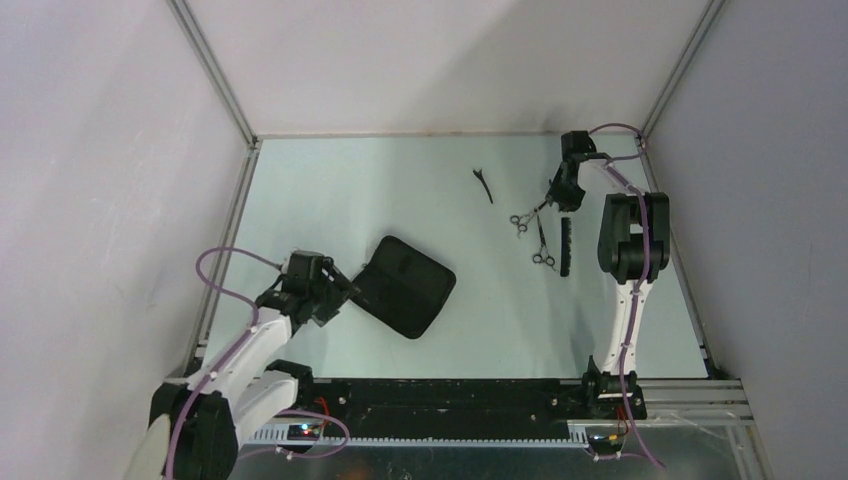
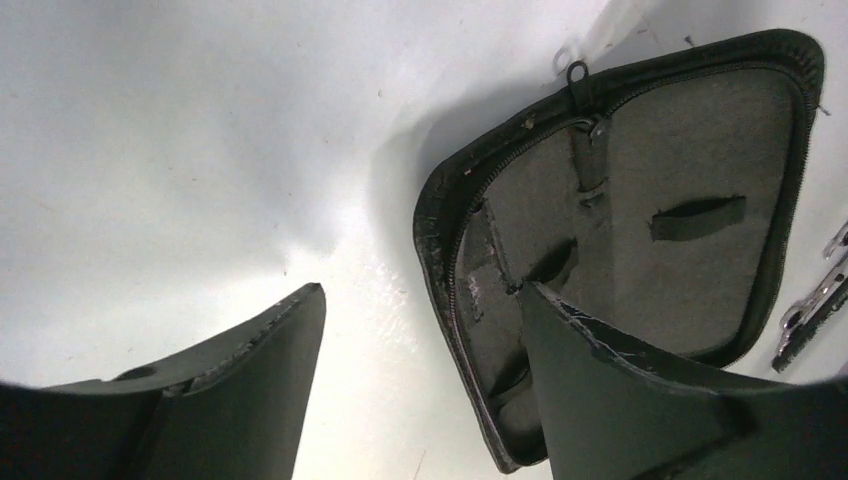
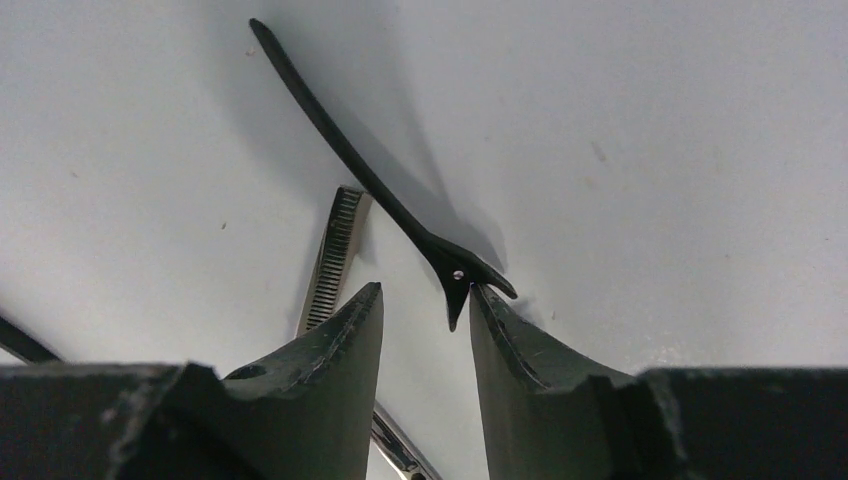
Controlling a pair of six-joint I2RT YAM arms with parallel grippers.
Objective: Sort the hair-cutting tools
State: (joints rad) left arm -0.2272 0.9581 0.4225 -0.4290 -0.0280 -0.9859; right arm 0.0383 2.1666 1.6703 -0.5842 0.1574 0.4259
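Top view, left: the left gripper sat at the edge of a black rectangular zip case.
Top view, right: the right gripper hovered far right beside silver ring-handled scissors. Second silver scissors lay beside a black straight comb, and a thin black clip lay apart.
Left wrist: the fingers were spread and empty, with the case open.
Right wrist: the fingers were parted. A long black hair clip had its forked end between them, unpinched.
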